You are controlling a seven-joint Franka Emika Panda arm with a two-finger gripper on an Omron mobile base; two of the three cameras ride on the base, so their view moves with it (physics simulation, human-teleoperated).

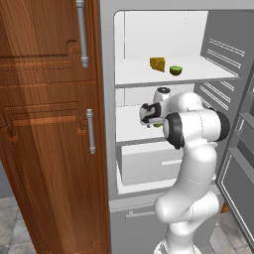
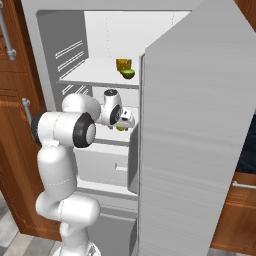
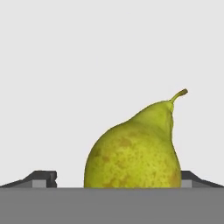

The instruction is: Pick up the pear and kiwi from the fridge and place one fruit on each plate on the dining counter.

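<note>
The hand [image 3: 116, 179] stands wide, one fingertip [image 3: 43, 178] on each side of the pear [image 3: 135, 148], which sits nearer the right fingertip in the hand view. The step in hand looks like the first grasp: the jaws have not closed, and whether a fingertip already touches the skin cannot be told. The pear [image 1: 158, 125] lies on the middle shelf of the fridge [image 1: 163, 44]. Next, closing calls for a centred squeeze. Farther up, the kiwi [image 1: 175, 70] waits beside the cheese wedge [image 1: 158, 64].
</note>
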